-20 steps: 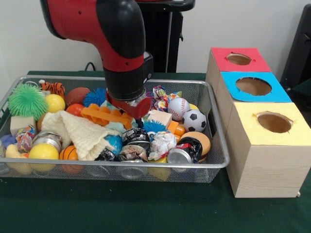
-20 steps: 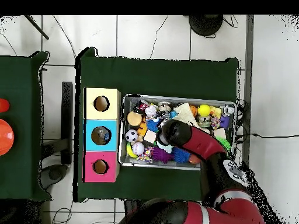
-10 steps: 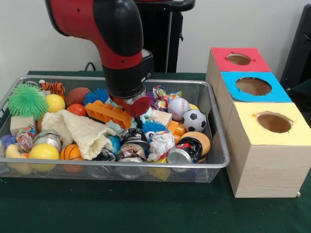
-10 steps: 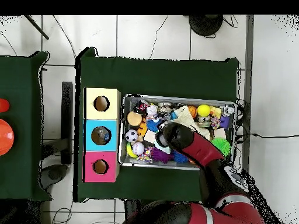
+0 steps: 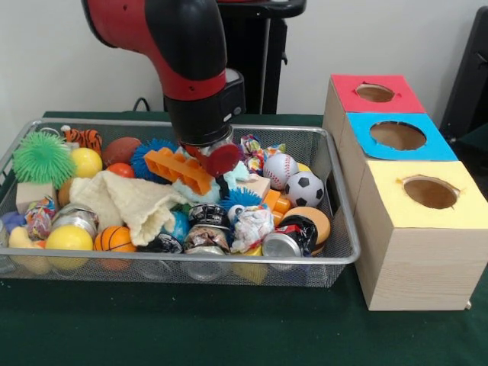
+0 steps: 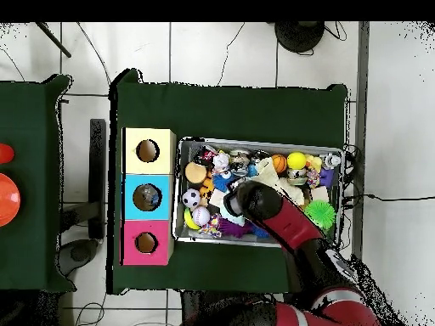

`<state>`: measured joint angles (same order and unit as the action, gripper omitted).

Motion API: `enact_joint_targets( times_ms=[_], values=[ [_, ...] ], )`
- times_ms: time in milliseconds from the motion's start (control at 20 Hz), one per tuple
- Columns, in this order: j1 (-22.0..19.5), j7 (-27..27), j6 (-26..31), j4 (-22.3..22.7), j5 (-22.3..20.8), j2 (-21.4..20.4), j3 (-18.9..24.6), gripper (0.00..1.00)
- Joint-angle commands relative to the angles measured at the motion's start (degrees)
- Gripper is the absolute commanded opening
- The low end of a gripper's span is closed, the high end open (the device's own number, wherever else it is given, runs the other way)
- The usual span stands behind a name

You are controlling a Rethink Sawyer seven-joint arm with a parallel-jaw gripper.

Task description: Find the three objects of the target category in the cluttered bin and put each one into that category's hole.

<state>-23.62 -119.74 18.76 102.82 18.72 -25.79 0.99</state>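
An orange studded toy block point(image 5: 178, 169) hangs tilted just above the clutter in the wire bin point(image 5: 339, 229). Its right end sits in my gripper point(image 5: 218, 162), which is shut on it below the red and black wrist. A baseball point(image 5: 280, 169), a soccer ball point(image 5: 305, 188) and a small basketball point(image 5: 113, 239) lie among the clutter. Three wooden boxes stand beside the bin, with red point(image 5: 375, 93), blue point(image 5: 398, 136) and yellow point(image 5: 429, 192) tops, each with a round hole. In the overhead view my arm point(image 6: 270, 212) covers the block.
A cream cloth point(image 5: 126, 202) is draped over the bin's left middle. A green spiky ball point(image 5: 43, 158), a yellow ball point(image 5: 69, 237), cans point(image 5: 282, 244) and crumpled wrappers crowd the rest. Green cloth point(image 5: 229, 320) covers the table.
The gripper has risen a little and shifted right, taking the orange block up off the pile. The cloth has slumped slightly.
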Motion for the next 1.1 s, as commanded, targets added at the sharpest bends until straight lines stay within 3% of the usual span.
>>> enact_joint_targets(
  times_ms=[50, 550, 750, 1100],
  values=[
    [7.1, -14.3, 7.8, 7.6, 6.1, 0.4, 9.5, 1.0],
    [12.7, -15.2, 16.0, 8.5, 9.1, -5.9, 4.5, 1.0],
    [12.1, -12.8, 20.5, 8.9, 8.4, -8.9, 2.7, 1.0],
    [12.0, -10.7, 22.3, 9.2, 6.7, -10.5, 0.2, 1.0]
  ],
)
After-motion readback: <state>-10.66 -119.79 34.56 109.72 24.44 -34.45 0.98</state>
